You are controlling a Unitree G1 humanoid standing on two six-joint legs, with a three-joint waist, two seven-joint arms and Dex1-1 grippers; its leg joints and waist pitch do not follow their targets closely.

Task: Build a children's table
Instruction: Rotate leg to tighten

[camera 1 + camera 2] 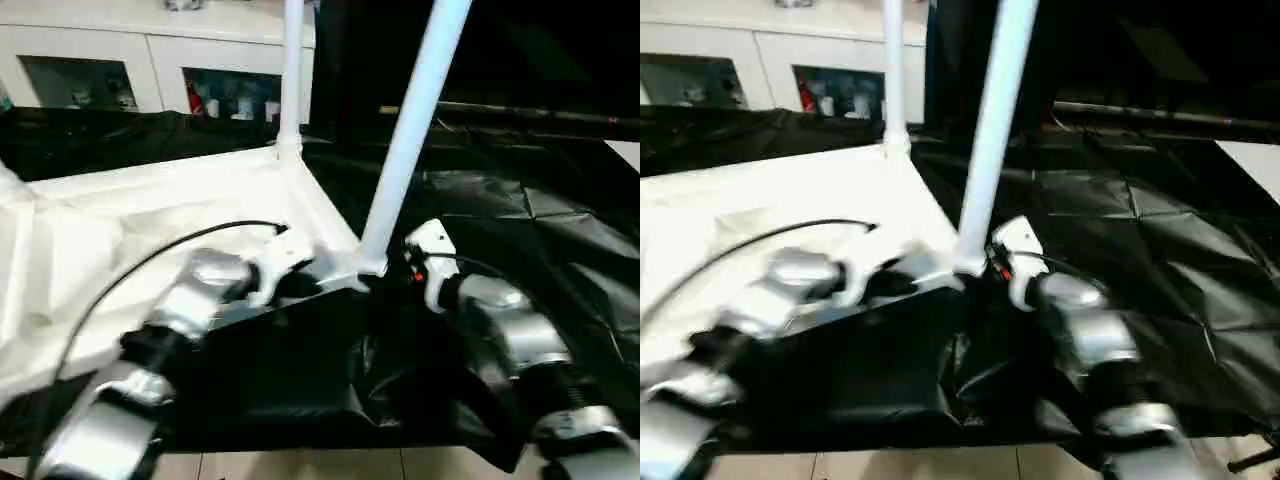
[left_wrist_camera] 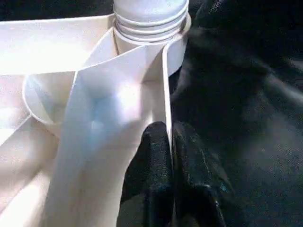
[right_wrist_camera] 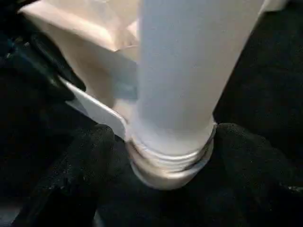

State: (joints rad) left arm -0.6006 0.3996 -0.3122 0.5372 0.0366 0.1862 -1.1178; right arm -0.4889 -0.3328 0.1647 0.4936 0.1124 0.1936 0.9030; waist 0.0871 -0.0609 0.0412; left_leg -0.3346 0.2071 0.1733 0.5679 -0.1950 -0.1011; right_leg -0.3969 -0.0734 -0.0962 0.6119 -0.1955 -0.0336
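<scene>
Table top (image 1: 150,215) lies upside down on the black cover (image 1: 520,230) of the work table, ribbed side up, its near corner at the front edge between the two arms. Three legs stand in corner sockets: one just shows at the left edge of the left head view, the far leg (image 1: 291,70) rises upright at the back corner, and the near leg (image 1: 412,130) leans a little away from upright at the front corner. The wrist views show thread rings at the near leg's base still above the socket (image 3: 163,172), so I judge it is not screwed fully home.

The left gripper (image 2: 171,170) has its fingers pressed together on the thin side wall of the top, just beside the near socket, one finger (image 2: 150,161) inside the wall and the other outside; it seems to be steadying the top. The right gripper (image 3: 163,156) has its fingers spread to either side of the near leg's base; whether the pads (image 3: 90,156) touch the leg I cannot tell.

As I read it, the work is more than half done: at least three of four legs are up, one needing its last turns. The remaining leg and its corner of the top are past the left edge of the head views, so their state is unknown. After all legs are tight, the table must be turned upright
</scene>
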